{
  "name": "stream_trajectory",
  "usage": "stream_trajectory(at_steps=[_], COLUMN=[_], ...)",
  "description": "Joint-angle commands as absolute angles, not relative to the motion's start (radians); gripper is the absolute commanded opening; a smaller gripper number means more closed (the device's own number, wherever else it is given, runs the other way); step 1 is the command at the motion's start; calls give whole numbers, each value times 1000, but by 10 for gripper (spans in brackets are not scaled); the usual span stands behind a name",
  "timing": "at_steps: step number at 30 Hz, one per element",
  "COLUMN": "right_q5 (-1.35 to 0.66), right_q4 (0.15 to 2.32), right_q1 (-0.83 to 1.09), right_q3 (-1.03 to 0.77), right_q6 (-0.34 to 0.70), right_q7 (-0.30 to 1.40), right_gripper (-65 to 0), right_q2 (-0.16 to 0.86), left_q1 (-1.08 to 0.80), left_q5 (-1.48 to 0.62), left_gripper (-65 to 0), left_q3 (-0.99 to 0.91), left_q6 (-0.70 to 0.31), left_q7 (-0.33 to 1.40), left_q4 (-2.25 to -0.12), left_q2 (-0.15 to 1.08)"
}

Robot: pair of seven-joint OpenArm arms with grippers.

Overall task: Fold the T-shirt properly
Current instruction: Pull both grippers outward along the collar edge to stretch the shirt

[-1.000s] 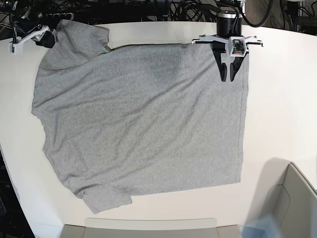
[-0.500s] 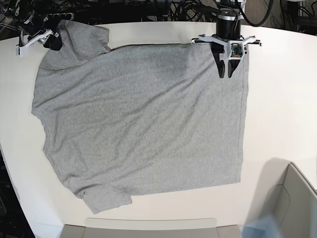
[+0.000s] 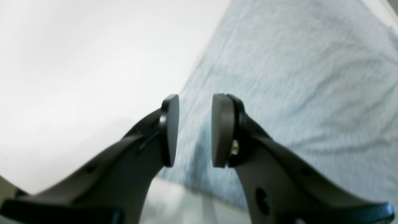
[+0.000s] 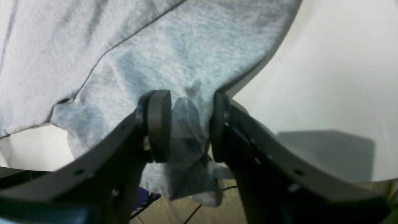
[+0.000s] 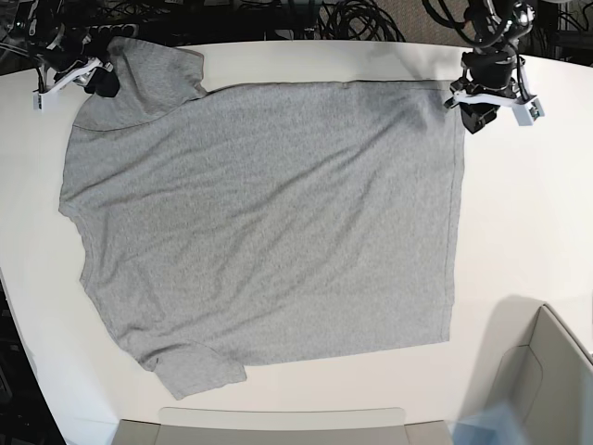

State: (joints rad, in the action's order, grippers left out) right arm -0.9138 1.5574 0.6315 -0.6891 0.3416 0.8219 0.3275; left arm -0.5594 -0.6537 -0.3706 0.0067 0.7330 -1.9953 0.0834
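Observation:
The heather-grey T-shirt (image 5: 269, 222) lies spread flat on the white table (image 5: 528, 213), plain side up; no lettering shows. My right gripper (image 5: 100, 82) is at the shirt's far left sleeve. In the right wrist view it (image 4: 190, 127) is part open over a bunched fold of the sleeve cloth (image 4: 186, 46), right at the table's edge. My left gripper (image 5: 477, 118) is at the shirt's far right corner. In the left wrist view it (image 3: 195, 130) is open, with nothing between the pads (image 3: 222, 130), just above the shirt's edge (image 3: 295, 77).
A grey bin (image 5: 278, 425) sits at the near edge and another (image 5: 547, 371) at the near right corner. Black cables (image 5: 278, 19) run behind the table's far edge. Bare white table lies right of the shirt.
My left gripper has moved right and back, from over the shirt's far hem to its far right corner. My right gripper has come down slightly over the sleeve.

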Motion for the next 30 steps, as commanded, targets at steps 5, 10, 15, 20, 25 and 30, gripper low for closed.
stream_trajectory(at_steps=[5,10,15,20,25,30], right_q5=[-878,-878,-878,-878,-878,-878], right_q4=[1555,1555,1554,1511,1503,1504], right_q1=[651,680,700,696,697,696], right_q3=[-687,-687,-687,-687,-685,-684], right_q6=[334,334,334,334,335,335], right_q7=[871,871,871,871,871,871], right_gripper=[-437,-437,-437,-437,-437,-437], right_q2=[361,361,360,358,357,355], left_q1=[-524,-532,-533,-564,-587,-619], left_q5=[-664,-661,-662,-670,-696,-817], left_gripper=[-457,-457,-457,-457,-457,-457], left_q3=[-401,-412,-450,-395,-395,-384], left_q6=[1,1,-1,-82,-168,-196], left_q7=[792,808,812,812,814,814], left_q4=[-1942,-1886,-1790,-1768,-1770,-1770], left_q2=[110,131,136,193,197,197])
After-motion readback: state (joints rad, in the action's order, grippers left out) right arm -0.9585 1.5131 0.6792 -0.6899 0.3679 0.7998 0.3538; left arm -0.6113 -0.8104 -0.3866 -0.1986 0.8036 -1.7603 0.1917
